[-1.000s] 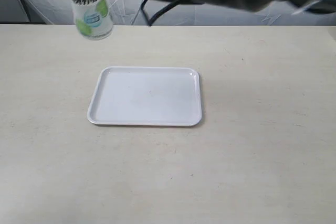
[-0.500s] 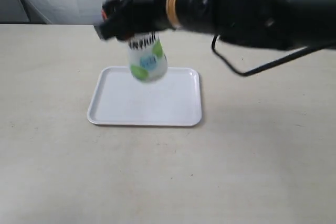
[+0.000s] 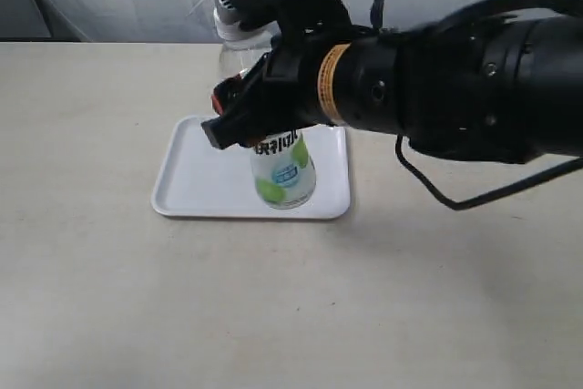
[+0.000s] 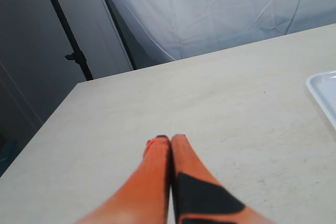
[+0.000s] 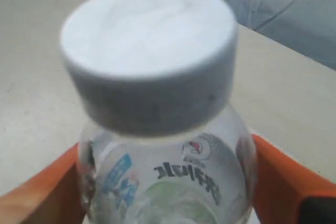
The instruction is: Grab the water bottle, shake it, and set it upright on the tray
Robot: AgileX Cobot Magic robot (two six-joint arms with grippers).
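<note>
My right gripper (image 5: 165, 187) clamped on clear plastic bottle (image 3: 283, 175), smooth white screw cap (image 5: 149, 40), white-green label (image 3: 281, 163) with dark Chinese characters, upright over flat white round-cornered tray (image 3: 191, 190), my left gripper (image 4: 169, 141) pressed together.

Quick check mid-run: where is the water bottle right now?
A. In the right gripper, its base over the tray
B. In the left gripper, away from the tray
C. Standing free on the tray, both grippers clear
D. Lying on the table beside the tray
A: the right gripper is shut on the water bottle, whose base sits over the tray, while the left gripper is shut and empty above the table.
</note>
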